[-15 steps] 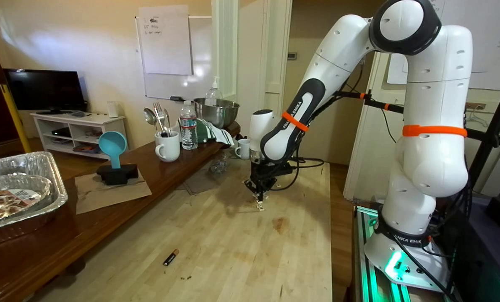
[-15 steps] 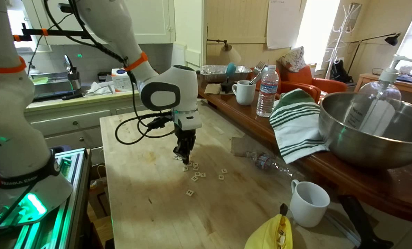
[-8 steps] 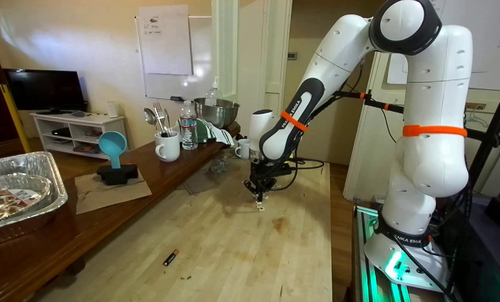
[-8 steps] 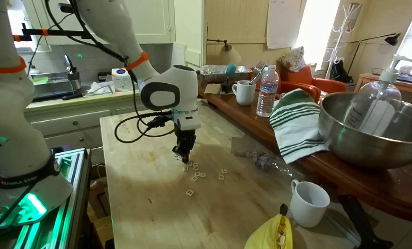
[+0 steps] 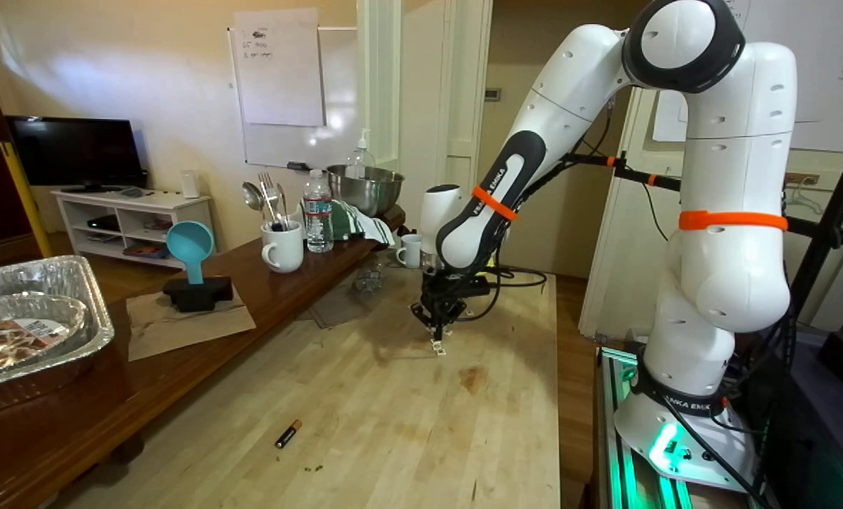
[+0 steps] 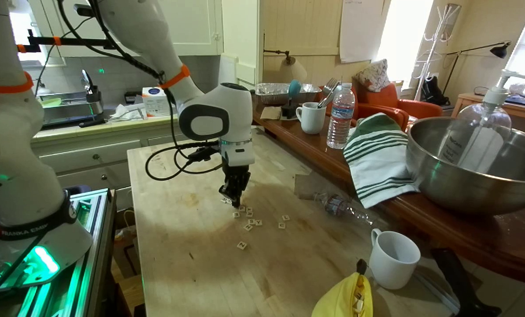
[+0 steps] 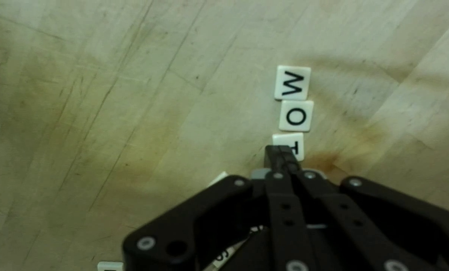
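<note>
My gripper (image 7: 281, 148) points down at the light wooden table, its two fingertips pressed together with no gap or object visible between them. It also shows in both exterior views (image 5: 436, 336) (image 6: 236, 204). In the wrist view the fingertips overlap part of a white letter tile marked T (image 7: 294, 140); whether they touch it I cannot tell. Beyond it, an O tile (image 7: 296, 116) and a W tile (image 7: 292, 82) continue a row. An S tile (image 7: 223, 257) is partly hidden behind the gripper. More tiles lie scattered nearby, including an N tile (image 6: 242, 245).
A yellow pouch (image 6: 341, 299), a white mug (image 6: 394, 259) and a clear bottle lying down (image 6: 339, 206) are on the table. A battery (image 5: 288, 433) lies on the table. A raised brown ledge (image 5: 252, 276) runs alongside, bearing a steel bowl (image 6: 469, 187).
The arm and gripper have shifted only very slightly, with the hanging cable moving a little. The gripper stays shut. The tiles show no visible movement.
</note>
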Controlling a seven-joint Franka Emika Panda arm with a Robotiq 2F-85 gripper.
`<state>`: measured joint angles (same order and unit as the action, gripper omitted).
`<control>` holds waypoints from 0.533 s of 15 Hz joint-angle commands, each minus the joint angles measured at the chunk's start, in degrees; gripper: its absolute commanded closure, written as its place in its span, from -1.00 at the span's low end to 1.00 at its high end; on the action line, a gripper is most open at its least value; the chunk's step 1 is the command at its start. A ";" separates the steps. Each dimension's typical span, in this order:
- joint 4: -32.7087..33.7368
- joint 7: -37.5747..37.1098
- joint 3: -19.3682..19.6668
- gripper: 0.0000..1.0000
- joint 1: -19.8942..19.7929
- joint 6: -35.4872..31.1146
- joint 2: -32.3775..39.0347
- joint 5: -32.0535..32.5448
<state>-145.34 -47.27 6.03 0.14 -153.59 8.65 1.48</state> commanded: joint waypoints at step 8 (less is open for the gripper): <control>0.75 -1.54 -0.82 1.00 0.50 1.74 2.88 -5.14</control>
<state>-145.34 -47.80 5.97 0.14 -153.47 8.65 -1.45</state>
